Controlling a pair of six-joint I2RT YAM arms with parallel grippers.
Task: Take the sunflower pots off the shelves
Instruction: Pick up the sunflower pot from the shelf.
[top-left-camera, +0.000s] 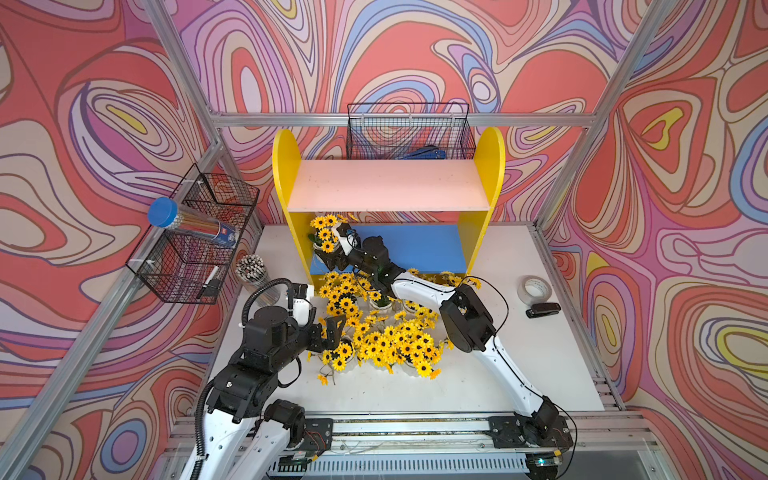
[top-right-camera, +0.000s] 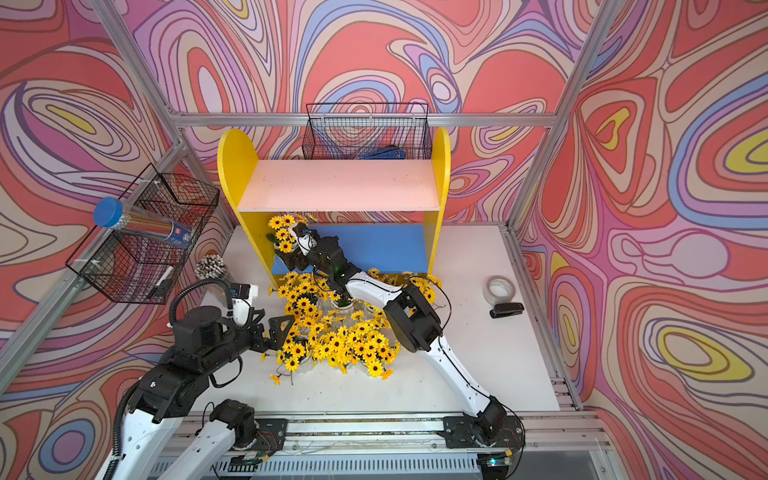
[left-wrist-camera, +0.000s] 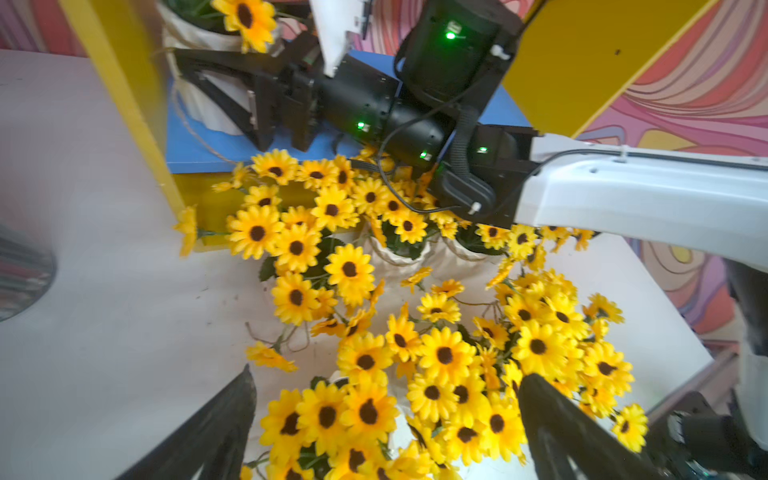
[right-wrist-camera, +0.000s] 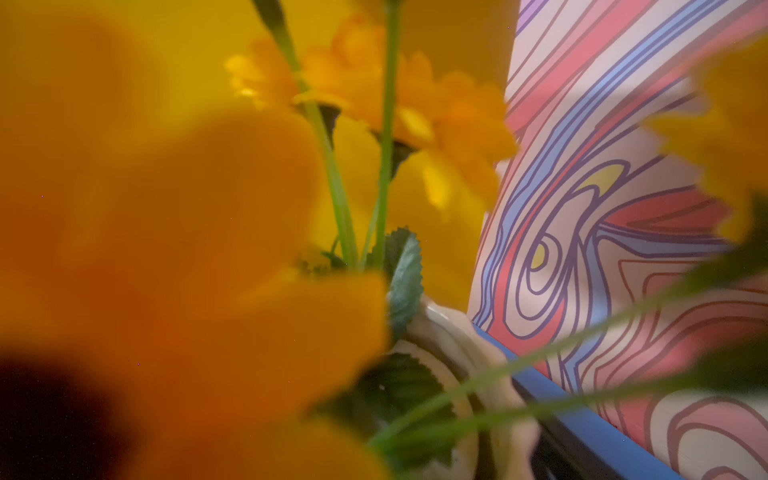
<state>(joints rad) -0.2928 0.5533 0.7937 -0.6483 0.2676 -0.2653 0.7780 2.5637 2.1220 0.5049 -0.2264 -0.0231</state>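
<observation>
one sunflower pot (top-left-camera: 321, 247) on the shelves (top-left-camera: 286, 166), right jaws astride it.

left arm (top-left-camera: 266, 332) sits folded low at the left of the desk (top-left-camera: 519, 353); the left jaws are spread fully, hold nothing and hang over the near-left blooms of the other pots (top-left-camera: 386, 332), which stand massed on the desk in front of the shelves. the sunflower pot stands upright at the left end of the blue lower board (top-left-camera: 415, 245), just beside the yellow side panel. its long axis is vertical, blooms up toward the pink upper board (top-left-camera: 386, 185). right arm (top-left-camera: 419, 286) stretches from the right base diagonally over the mass. the right jaws are spread wide either side of the pot; contact cannot be judged. rightward the blue board lies open. tape roll (top-left-camera: 534, 289) and stapler (top-left-camera: 542, 309) sit close together near the desk's right edge.
</observation>
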